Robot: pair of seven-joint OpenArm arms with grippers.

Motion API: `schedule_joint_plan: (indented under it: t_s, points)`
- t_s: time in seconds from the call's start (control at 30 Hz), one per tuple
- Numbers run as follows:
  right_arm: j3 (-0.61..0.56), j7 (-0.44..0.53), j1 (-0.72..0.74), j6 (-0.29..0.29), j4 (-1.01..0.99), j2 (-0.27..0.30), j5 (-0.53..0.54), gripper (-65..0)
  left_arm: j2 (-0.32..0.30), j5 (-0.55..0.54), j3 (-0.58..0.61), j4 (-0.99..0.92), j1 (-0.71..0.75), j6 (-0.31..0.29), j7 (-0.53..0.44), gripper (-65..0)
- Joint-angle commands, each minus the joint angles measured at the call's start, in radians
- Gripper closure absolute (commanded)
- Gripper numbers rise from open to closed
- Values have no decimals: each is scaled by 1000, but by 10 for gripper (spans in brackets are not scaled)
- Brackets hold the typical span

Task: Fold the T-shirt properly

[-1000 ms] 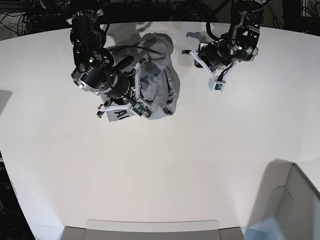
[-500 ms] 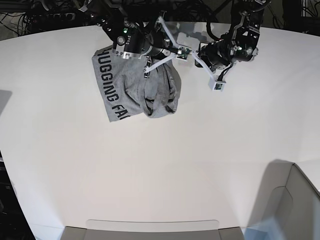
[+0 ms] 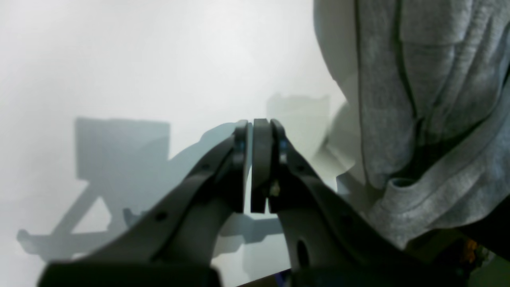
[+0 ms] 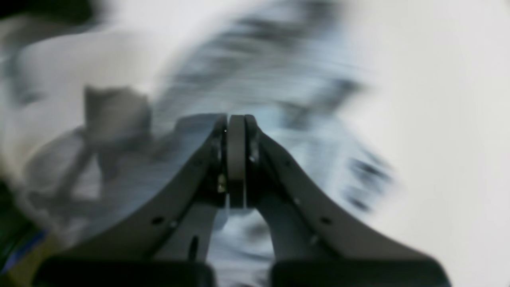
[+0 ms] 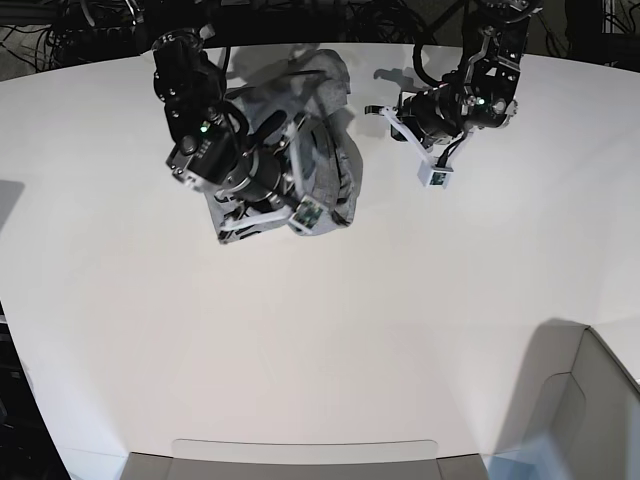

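The heather-grey T-shirt [image 5: 336,172] lies bunched in a heap at the back middle of the white table [image 5: 320,330]. My right arm [image 5: 215,150] hangs over its left half and hides that part. In the right wrist view, smeared by motion, the right gripper [image 4: 228,123] is shut, nothing shows between its pads, and the blurred T-shirt [image 4: 279,75] lies below. My left arm [image 5: 455,105] stays to the right of the heap, apart from it. The left gripper [image 3: 251,127] is shut and holds nothing, with the T-shirt's [image 3: 430,87] folds and a ribbed hem beside it.
A grey box corner [image 5: 592,400] stands at the front right. A low grey edge [image 5: 300,458] runs along the front. Dark cables and arm mounts [image 5: 330,15] line the back edge.
My right arm swung to the back edge, exposing the lettered side, then came forward over the heap again, covering the lettering. The left arm barely moved.
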Motion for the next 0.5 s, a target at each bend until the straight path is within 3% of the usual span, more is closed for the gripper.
schedule_joint_plan:
  t_s: [0.0,0.2,0.47]
  points:
    - [11,6,19,3,13,0,15,0,-5,-3,-4,16,-6,2,-8,-20]
    - [-22,12,73,3,-139,7,15,0,-6,-3,-4,16,-7,2,-8,-20]
    - [-99,83,183,3,-296,-100,15,0,-5,-3,-4,16,-7,2,-8,-20]
